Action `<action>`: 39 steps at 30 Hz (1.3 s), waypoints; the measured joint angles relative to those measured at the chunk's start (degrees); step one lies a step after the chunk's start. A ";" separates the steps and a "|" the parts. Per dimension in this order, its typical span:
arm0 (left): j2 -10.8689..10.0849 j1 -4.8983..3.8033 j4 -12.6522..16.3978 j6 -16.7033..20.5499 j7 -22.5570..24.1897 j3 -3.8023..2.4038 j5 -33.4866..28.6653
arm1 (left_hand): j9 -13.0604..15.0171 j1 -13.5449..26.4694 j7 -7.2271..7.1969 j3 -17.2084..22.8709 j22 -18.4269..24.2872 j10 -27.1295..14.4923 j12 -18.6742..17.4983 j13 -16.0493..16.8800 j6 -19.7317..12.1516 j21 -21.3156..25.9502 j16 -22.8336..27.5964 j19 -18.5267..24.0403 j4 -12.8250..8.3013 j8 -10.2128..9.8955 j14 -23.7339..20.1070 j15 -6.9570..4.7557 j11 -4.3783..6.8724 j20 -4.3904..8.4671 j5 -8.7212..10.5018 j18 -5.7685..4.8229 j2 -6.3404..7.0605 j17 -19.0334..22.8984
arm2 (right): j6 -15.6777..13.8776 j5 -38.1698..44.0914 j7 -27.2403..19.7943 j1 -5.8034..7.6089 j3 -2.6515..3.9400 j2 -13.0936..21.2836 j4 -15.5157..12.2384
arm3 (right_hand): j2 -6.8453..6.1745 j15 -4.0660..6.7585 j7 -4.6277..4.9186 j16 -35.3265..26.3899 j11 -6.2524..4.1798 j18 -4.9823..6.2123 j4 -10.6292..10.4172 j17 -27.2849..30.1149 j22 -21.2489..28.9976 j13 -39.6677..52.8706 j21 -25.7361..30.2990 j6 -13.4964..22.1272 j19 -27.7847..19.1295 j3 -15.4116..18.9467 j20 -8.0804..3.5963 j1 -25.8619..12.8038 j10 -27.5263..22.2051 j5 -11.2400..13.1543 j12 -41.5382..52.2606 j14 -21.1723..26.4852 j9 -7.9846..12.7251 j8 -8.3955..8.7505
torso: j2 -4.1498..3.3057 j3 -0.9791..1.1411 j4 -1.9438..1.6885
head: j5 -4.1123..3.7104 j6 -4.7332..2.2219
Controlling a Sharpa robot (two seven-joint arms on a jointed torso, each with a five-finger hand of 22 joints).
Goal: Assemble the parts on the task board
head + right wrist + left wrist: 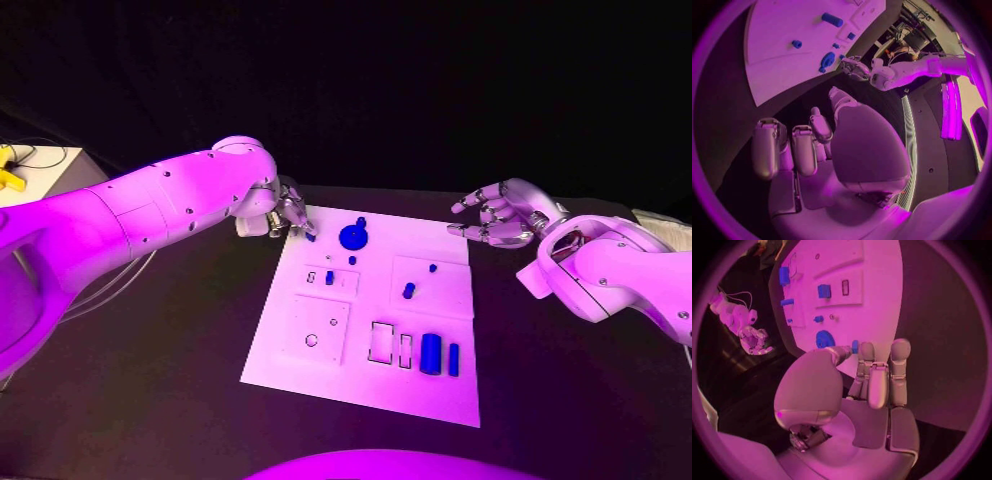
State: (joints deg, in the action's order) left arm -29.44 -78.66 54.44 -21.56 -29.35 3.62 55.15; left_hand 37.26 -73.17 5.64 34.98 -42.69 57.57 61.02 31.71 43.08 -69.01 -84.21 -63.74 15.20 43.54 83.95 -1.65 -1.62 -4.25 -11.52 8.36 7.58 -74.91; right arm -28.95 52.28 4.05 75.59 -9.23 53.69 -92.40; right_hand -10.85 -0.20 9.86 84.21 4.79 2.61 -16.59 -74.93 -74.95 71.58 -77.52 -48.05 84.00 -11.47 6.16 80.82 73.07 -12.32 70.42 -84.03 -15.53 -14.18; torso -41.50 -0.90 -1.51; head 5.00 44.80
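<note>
Lab bench: black table (144, 400), white task board (296, 370)

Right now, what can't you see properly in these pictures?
- Whether the left hand touches the small blue piece at the task board corner: its fingers hide the contact, head and left wrist views.
- The tiny parts' shapes: too small, head view.

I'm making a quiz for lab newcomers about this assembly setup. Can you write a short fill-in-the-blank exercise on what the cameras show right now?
1. The task board is a white plate lying on a ____ table.
2. The left hand is at the board's far-left corner, near the round blue ____.
3. The right hand is off the board's far-right corner, holding ____.

Missing words: black; gear; nothing
</note>
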 measured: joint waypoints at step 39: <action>-13.80 0.27 24.54 9.86 0.79 0.41 -3.59 | 0.02 3.01 -0.66 8.38 -11.14 9.45 3.99 7.37 2.83 -6.98 -2.95 -5.99 -0.59 3.85 0.10 -1.73 1.86 1.48 -7.34 -0.91 6.70 0.01 | -0.02 0.00 0.06 0.00 -0.01 0.54 0.15 | 0.75 0.00 0.00 0.00 0.00 0.00 -0.16 0.01 0.03 0.00 0.00 0.00 0.00 0.16 0.00 -0.75 0.00 -0.22 0.00 0.00 -0.01 0.00 | 0.08 0.00 -0.09 | 0.57 -0.32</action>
State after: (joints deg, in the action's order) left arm -43.24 -78.39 78.98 -11.70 -28.56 4.04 51.55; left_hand 37.28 -70.17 4.98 43.35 -53.83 67.03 65.02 39.08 45.90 -76.00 -87.16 -69.72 14.61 47.39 84.05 -3.38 0.24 -2.78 -18.86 7.45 14.28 -74.90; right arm -28.96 52.28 4.11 75.59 -9.24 54.22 -92.26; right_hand -10.10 -0.20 9.86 84.21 4.79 2.61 -16.75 -74.91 -74.92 71.58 -77.52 -48.06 84.00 -11.31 6.16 80.07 73.07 -12.54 70.42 -84.03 -15.54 -14.18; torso -41.41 -0.90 -1.60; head 5.57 44.48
